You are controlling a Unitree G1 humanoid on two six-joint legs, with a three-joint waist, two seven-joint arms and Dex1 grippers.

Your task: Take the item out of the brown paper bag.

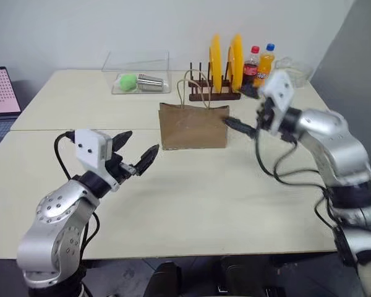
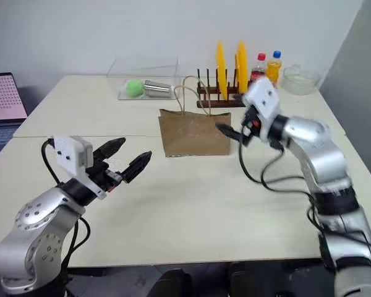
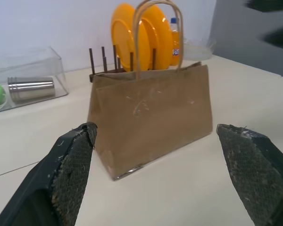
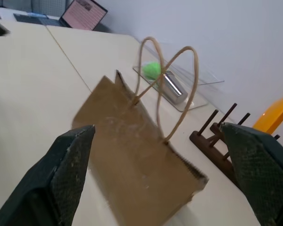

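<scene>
Both grippers open, bag upright on table

Left gripper (image 1: 138, 150) sits nearest, fingers spread wide, empty, pointing at the brown paper bag (image 1: 193, 126) from its left-front, well apart from it. Bag stands upright mid-table, looped handles (image 1: 196, 85) up, mouth nearly closed; item not visible, cannot tell if inside. Right gripper (image 4: 162, 176) hovers just beside the bag's right top edge, fingers wide apart, holding nothing. Behind bag: dish rack (image 1: 214, 93) with yellow plates (image 1: 226, 62), two soda bottles (image 1: 258, 64), clear tray (image 1: 138, 73) holding green ball (image 1: 128, 81) and metal cup (image 1: 150, 81). Laptop (image 1: 1, 91) at far left.
</scene>
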